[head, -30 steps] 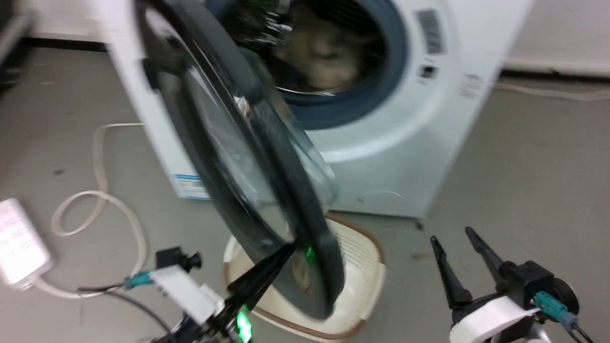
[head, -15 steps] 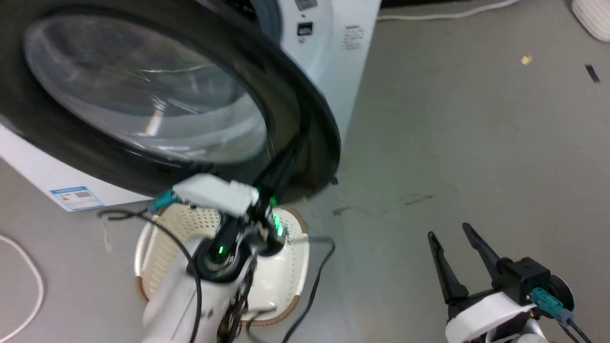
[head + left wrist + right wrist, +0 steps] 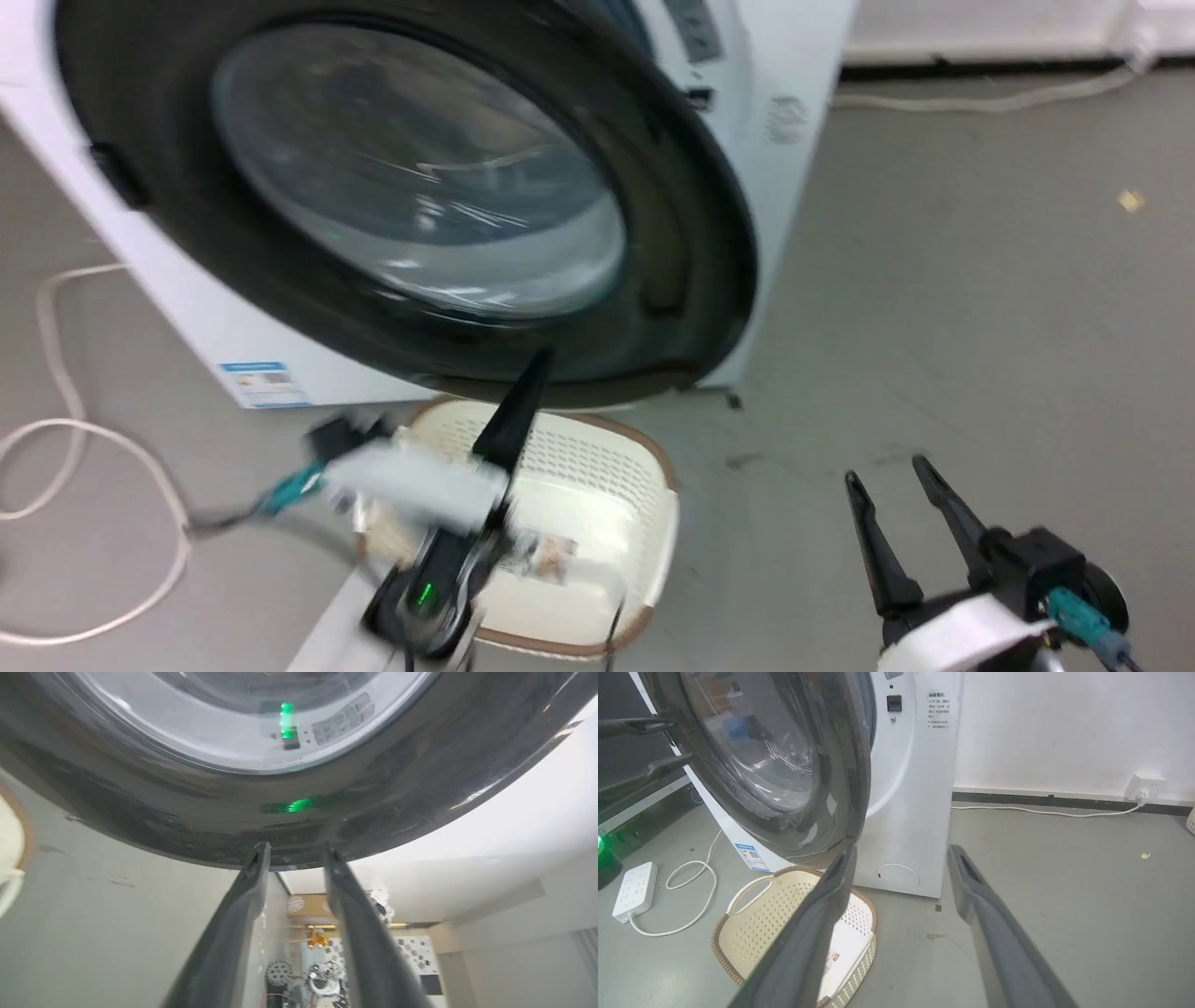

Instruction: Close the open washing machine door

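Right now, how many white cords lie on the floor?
2. One looped cord runs from the power strip beside the washing machine; the wall cord follows the skirting to a wall socket. Others may be hidden.

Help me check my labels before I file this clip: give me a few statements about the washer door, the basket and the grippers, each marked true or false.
1. The washing machine door is latched fully shut. False: it stands ajar, with a gap at its free edge.
2. The right gripper is open and holds nothing. True.
3. The basket sits on top of the washing machine. False: it is on the floor, below the door.
4. The left gripper has its fingers apart, tips up at the door's dark rim. True.
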